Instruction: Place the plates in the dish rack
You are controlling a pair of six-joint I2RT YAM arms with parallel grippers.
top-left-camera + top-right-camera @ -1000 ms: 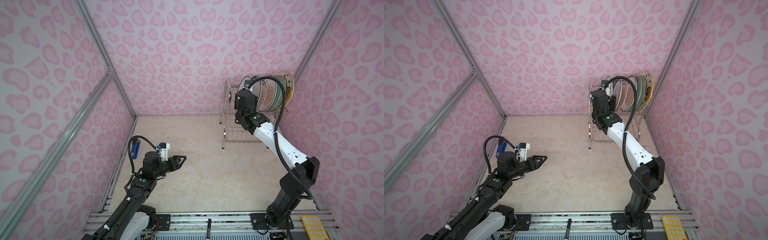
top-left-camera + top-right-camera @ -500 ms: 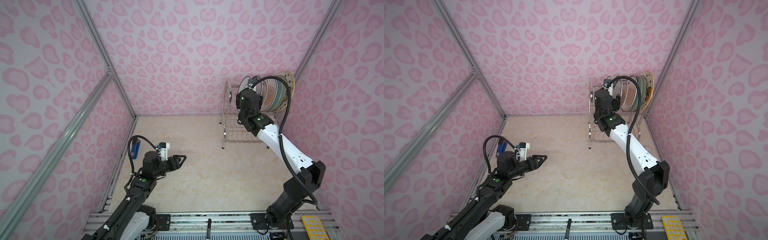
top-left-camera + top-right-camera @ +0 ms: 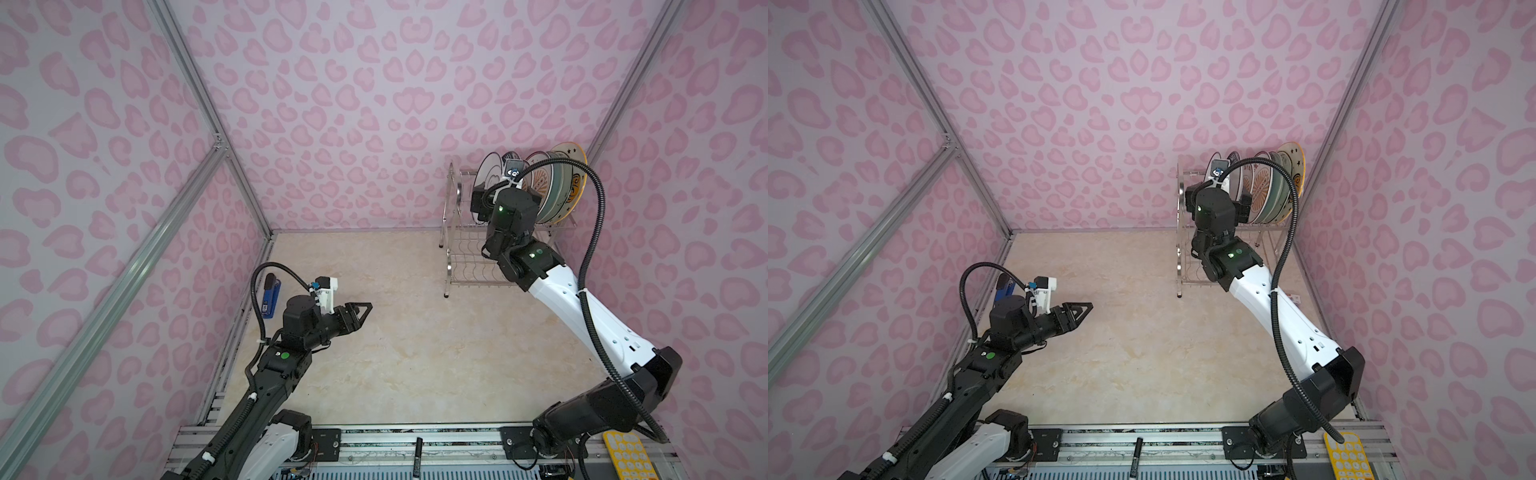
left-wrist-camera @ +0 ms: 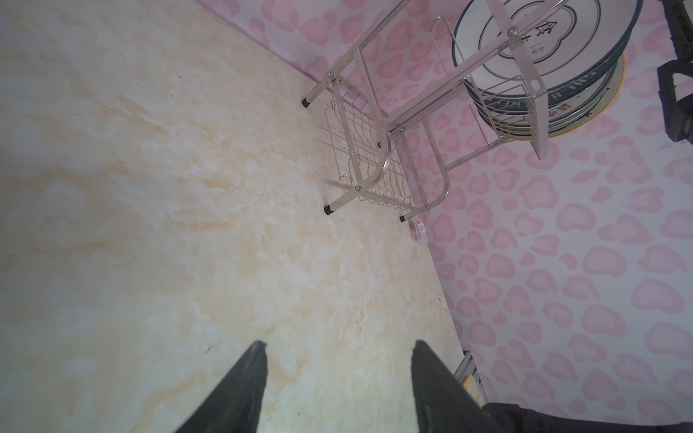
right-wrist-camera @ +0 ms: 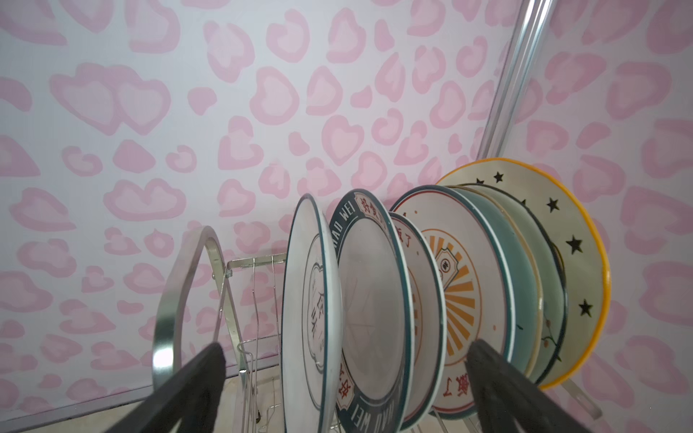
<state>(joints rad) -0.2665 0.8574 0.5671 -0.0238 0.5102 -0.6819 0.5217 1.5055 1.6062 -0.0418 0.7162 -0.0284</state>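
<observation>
**Dish rack** (image 3: 465, 266): chrome wire, two tiers, looped tube end frames. It stands against the far wall, directly ahead of the right gripper (image 5: 345, 350).

**Contents, upper tier:** the plates, seven, on edge in the slots and all leaning the same way. Listed from the looped end outward:
- white plate (image 5: 307, 300): thin dark rim and a centre emblem, in which the left wrist view shows the character 食.
- lettered plate (image 5: 371, 300): dark-teal rim reading "HAO WEI", with red Chinese characters in cream panels.
- small sunburst plate (image 5: 408, 262): mostly hidden; red characters show at its edge.
- large sunburst plate (image 5: 461, 296): orange rays and red characters low on the rim.
- pale blue plate (image 5: 521, 270).
- cream floral plate (image 5: 549, 337).
- star plate (image 5: 577, 240): black stars and an orange rim; farthest from the hand.

**Right gripper:** fingers spread wide, gripping nothing. The white, lettered and small sunburst plates rise between them. One finger (image 5: 487, 367) lies across the large sunburst's face; whether it touches cannot be told.

**Left gripper** (image 4: 339, 346): fingers apart and empty, above the marbled tabletop (image 4: 187, 187). The rack is well ahead of it.

**Tag** (image 4: 419, 229): red and white, beside a rack foot; the print is too small to read.
</observation>
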